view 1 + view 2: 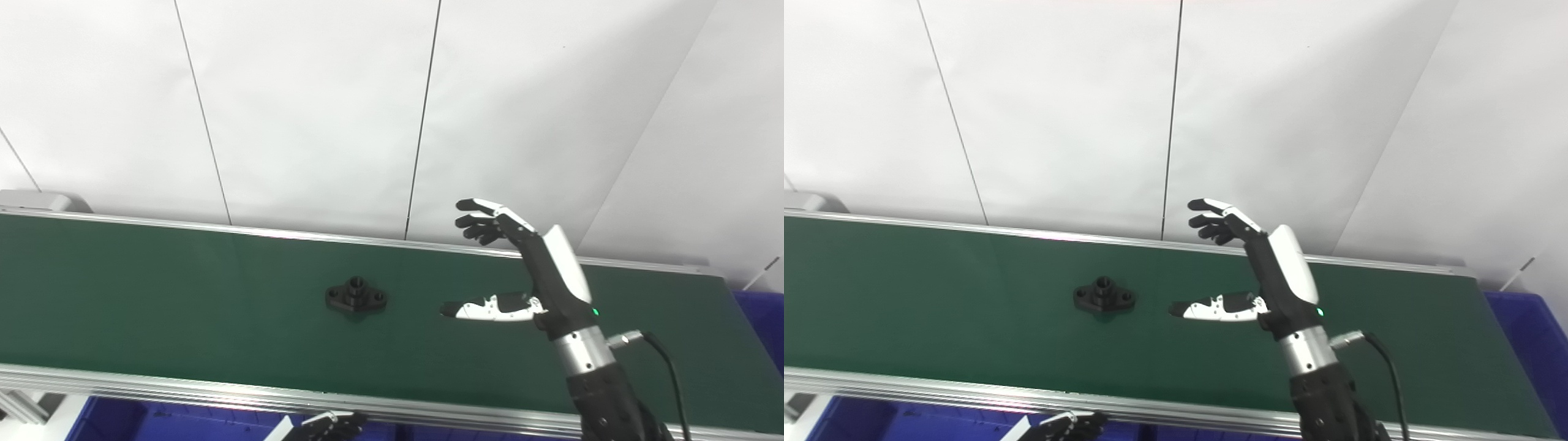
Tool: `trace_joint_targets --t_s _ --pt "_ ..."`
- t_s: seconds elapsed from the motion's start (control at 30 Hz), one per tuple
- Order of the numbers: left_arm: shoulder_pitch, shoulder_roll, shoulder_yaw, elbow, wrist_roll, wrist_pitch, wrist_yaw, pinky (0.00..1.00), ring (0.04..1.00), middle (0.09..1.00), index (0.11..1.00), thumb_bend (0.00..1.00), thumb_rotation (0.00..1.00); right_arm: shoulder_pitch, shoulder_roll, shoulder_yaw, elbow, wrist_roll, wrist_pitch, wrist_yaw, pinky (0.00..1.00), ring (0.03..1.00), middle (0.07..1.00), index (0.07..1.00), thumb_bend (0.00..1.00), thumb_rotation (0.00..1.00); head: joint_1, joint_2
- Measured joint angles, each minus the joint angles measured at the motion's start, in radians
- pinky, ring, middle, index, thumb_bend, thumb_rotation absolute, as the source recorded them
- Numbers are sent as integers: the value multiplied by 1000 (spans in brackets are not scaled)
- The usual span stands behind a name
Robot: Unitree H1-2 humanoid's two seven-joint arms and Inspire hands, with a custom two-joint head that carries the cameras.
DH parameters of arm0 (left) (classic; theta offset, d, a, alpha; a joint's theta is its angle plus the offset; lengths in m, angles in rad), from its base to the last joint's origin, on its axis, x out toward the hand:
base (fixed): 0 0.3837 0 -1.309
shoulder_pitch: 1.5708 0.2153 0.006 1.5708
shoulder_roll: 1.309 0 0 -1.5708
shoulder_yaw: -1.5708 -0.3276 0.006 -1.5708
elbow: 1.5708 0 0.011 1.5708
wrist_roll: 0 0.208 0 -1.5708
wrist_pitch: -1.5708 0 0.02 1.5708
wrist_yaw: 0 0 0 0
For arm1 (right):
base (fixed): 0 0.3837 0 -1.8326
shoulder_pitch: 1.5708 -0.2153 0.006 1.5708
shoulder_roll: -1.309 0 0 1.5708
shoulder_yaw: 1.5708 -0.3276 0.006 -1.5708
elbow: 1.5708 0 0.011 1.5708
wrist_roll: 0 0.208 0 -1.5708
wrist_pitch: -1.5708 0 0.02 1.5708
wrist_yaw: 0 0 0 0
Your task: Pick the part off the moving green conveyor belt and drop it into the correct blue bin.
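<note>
White wall panels back the green conveyor belt (184,294). Above it the right hand (520,275) hangs empty, fingers spread; the left hand (327,427) barely shows, state unclear. A short way left of the right thumb lies the black part (356,296), probably rigid and light; pinching its raised centre hub seems best.

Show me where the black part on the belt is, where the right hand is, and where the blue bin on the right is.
black part (356,296), left eye view, on its raised centre hub.
right hand (539,269), left eye view, on the palm's dark edge.
blue bin (1528,331), right eye view, on its inner wall.
</note>
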Motion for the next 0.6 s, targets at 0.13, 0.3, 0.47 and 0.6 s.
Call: trace_joint_targets --t_s 0.13,0.3,0.47,0.6 --pt "8 -3 37 -2 -17 0 -55 737 760 773 781 848 182 -32 3 31 50 -77 53 26 663 706 716 794 863 157 -40 8" --pt "14 -8 91 -4 -46 0 -128 712 745 764 777 860 192 -94 4 78 114 -167 89 49 649 711 713 788 886 155 -65 2" --pt "25 -24 141 3 -54 0 -193 650 705 752 776 866 222 -124 6 105 195 -222 91 47 624 694 694 785 897 181 -57 3" --pt "38 -41 164 2 -52 0 -215 629 682 749 778 868 223 -137 5 114 256 -243 91 47 628 693 691 775 896 191 -51 2"
